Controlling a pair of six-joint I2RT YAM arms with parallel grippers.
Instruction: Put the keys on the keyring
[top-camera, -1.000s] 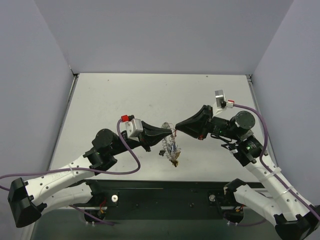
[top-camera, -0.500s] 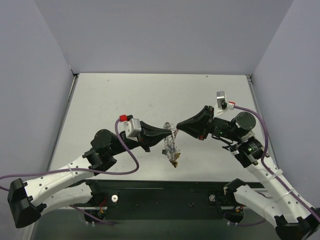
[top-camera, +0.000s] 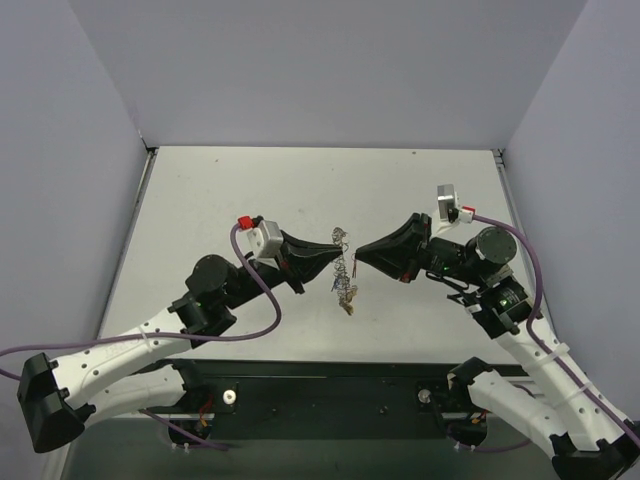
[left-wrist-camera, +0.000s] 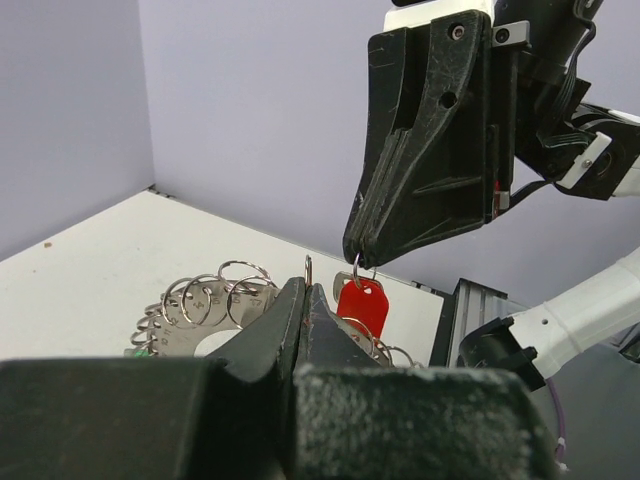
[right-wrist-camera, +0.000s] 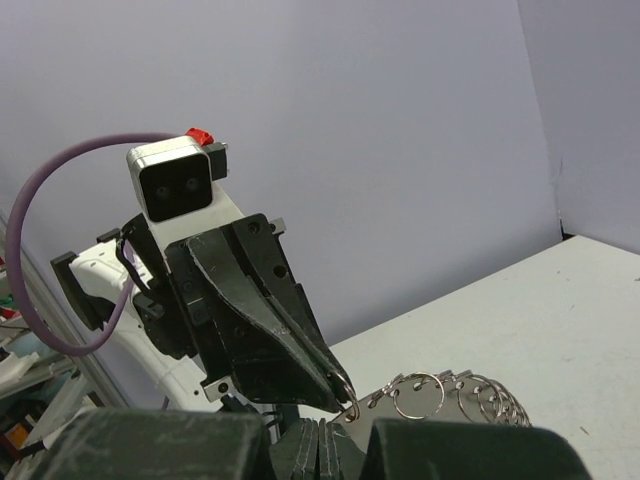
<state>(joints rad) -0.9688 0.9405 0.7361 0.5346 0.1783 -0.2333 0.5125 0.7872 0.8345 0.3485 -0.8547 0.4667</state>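
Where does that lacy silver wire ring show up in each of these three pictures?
Top view: lacy silver wire keyring, centre, hanging between left hand and right hand.
Left wrist view: keyring, lower left.
Right wrist view: keyring, bottom right.
Shared landmark: the two hands' tips, close together.

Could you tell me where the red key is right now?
In the left wrist view, the red key hangs from the tip of the right tool, just beyond the left tool.

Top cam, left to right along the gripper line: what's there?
left wrist camera → left gripper → keyring → right gripper → right wrist camera
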